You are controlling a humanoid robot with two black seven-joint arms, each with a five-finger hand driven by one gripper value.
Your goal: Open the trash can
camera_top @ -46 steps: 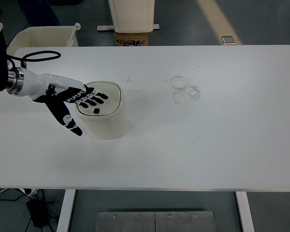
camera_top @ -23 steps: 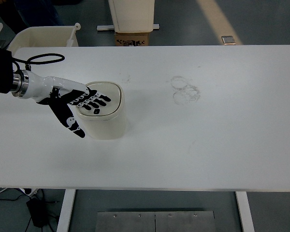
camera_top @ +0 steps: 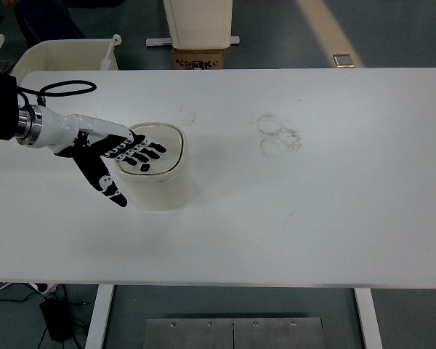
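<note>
Barely shifted since half a second ago: left hand [camera_top: 115, 154] a touch lower and nearer the nine o'clock edge, fingers [camera_top: 147, 154] spread flat over the lid [camera_top: 166, 149], gripping nothing. Trash can [camera_top: 157, 177] standing upright on the table [camera_top: 312, 203], toward nine o'clock from centre. Lid apparently closed. Best pressed straight down near the small dark button [camera_top: 144, 167], steadily, without shoving the can sideways. Right hand out of sight.

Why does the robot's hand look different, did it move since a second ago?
Yes. The left hand slid slightly right and down, farther over the trash can lid, which stayed put on the table.
</note>
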